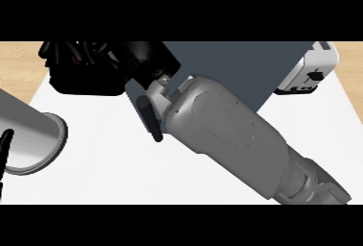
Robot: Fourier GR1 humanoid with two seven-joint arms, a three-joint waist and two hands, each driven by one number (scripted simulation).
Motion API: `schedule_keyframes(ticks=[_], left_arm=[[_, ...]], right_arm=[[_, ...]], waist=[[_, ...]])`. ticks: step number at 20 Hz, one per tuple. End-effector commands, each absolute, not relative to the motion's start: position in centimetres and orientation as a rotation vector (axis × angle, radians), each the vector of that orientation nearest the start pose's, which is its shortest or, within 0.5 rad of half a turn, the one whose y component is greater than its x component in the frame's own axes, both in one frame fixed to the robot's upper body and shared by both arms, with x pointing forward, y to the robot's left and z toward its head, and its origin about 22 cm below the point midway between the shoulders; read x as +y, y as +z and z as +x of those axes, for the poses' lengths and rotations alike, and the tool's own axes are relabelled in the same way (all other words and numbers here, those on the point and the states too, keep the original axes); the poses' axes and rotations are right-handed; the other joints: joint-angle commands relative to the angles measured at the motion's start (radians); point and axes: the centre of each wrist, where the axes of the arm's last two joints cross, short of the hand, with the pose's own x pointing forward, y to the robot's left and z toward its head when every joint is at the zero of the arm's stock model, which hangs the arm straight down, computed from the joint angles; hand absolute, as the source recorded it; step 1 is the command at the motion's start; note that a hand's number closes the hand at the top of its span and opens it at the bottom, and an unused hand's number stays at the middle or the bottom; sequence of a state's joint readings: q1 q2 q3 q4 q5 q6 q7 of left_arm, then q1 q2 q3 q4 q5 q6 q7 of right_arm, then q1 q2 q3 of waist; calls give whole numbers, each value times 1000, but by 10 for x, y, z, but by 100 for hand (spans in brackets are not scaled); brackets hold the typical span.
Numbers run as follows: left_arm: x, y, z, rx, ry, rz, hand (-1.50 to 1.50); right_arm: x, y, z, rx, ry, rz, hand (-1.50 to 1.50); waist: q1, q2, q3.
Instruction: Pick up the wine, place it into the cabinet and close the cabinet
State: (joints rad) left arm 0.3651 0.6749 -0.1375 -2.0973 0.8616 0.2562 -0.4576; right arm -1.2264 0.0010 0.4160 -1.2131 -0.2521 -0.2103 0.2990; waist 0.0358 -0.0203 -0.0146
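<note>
My right forearm (234, 139) fills the middle of the head view, running from the lower right up to the upper left. Its black hand (106, 60) sits at the top left, against the left side of the dark grey cabinet (241, 62). A black bar (149, 117) hangs down beside the wrist. I cannot make out the wine bottle; the hand and forearm cover that spot. A metal cylinder stands at the left edge, and only a thin black sliver of the left hand (5, 144) shows there.
A white appliance (312, 67) stands at the cabinet's right side, at the top right. The white counter (120, 168) spreads below, with a wooden floor (18, 55) beyond its far edge.
</note>
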Motion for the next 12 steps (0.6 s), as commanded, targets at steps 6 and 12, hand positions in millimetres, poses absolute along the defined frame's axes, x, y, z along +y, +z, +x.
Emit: schedule_keyframes(ticks=[6, 12], left_arm=[[303, 98, 152, -1966, 236, -176, -150], [296, 97, 152, -1962, 256, -188, -150]], right_arm=[[-38, 238, 394, -1869, 599, 202, 150], [-25, 232, 396, -1875, 643, 169, 150]], waist=[[-12, 34, 14], [-20, 31, 13]])
